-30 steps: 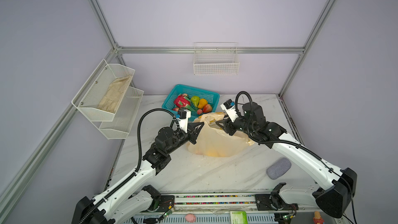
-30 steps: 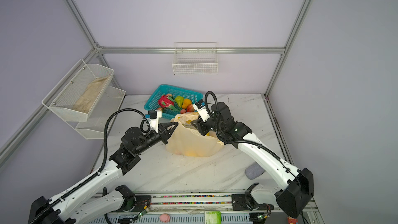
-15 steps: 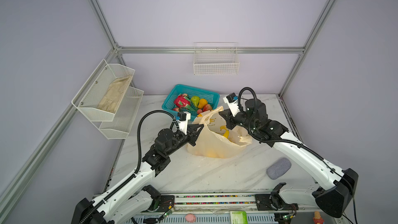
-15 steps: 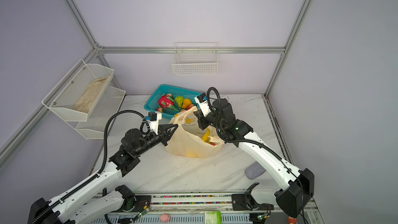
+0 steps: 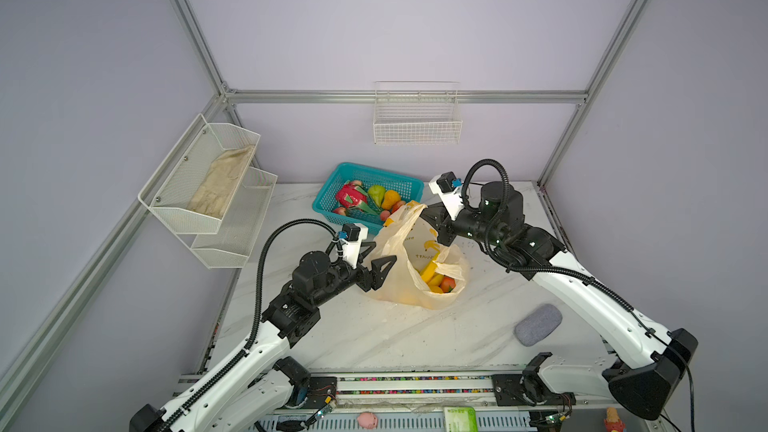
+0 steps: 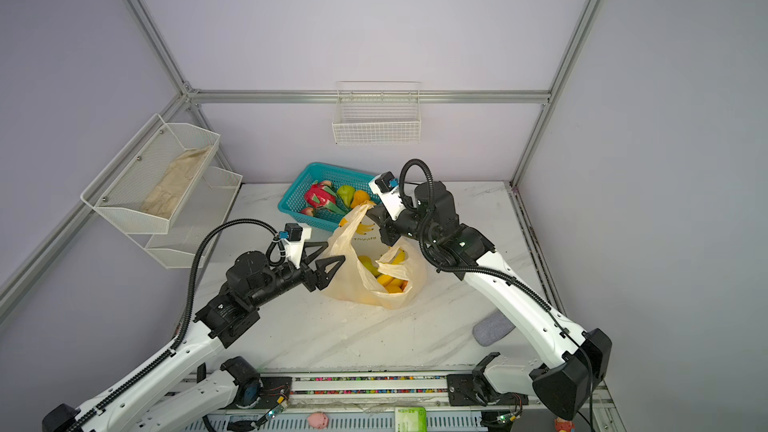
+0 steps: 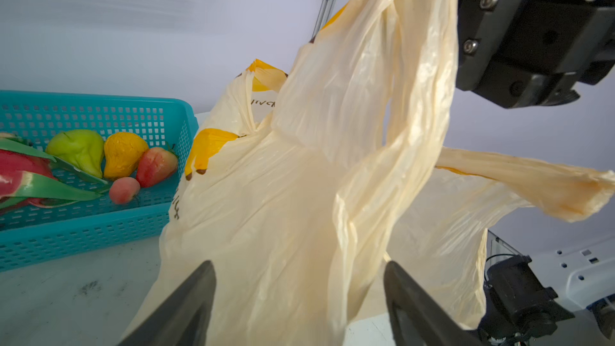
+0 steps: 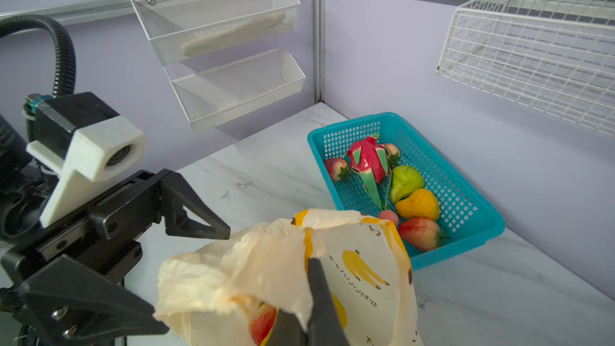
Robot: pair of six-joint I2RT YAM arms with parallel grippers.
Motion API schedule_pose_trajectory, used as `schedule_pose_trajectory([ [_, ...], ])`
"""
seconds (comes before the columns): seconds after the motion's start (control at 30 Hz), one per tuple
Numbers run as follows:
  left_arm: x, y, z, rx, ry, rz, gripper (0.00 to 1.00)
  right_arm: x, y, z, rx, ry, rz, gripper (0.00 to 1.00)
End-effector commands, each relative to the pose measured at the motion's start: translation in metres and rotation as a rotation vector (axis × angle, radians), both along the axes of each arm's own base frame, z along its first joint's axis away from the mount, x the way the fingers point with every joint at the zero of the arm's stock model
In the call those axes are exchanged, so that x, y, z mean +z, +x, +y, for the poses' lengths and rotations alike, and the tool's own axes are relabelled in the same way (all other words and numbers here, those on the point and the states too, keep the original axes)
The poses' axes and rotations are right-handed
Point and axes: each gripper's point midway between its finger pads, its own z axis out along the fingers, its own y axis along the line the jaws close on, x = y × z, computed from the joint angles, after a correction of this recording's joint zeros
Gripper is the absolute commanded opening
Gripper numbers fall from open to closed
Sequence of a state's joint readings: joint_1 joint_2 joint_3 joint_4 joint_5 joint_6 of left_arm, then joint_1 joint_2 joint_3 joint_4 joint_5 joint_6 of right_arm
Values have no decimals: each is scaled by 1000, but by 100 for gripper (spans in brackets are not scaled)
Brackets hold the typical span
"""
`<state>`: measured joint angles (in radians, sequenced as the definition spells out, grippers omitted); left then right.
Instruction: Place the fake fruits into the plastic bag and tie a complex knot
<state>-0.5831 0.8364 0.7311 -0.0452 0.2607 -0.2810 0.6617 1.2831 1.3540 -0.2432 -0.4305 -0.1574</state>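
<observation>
Your right gripper (image 8: pixel 312 262) pinches the rim of the thin peach-cream plastic bag (image 5: pixel 395 284); your left gripper (image 5: pixel 384 252) stands spread wide at its left side.

left arm (image 5: pixel 266 334): extended low from the left side, elbow bent, forearm angled up toward the middle.
left gripper (image 5: pixel 380 253): jaws stood wide apart, nothing clamped; the plastic bag (image 7: pixel 299 178) hung its film between and just ahead of the fingertips.
right arm (image 5: pixel 590 297): extended from the right side, elbow raised, wrist tipped downward.
right gripper (image 8: pixel 311 261): fingers (image 8: pixel 319 294) pressed tight together, pinching the plastic bag's upper edge right at the tips.
</observation>
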Motion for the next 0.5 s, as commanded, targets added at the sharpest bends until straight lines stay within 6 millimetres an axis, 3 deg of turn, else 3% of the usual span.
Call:
schedule_pose_trajectory([
  [0.0, 79, -10, -3, -64, 21, -170, 83, 21, -19, 6, 117, 14, -46, 0],
  [0.2, 102, -6, -19, -166, 163, -199, 86, 36, -30, 15, 204, 52, -50, 0],
  [0.47, 132, -3, -43, -282, 138, -241, 92, 49, -34, 20, 240, 90, -36, 0],
])
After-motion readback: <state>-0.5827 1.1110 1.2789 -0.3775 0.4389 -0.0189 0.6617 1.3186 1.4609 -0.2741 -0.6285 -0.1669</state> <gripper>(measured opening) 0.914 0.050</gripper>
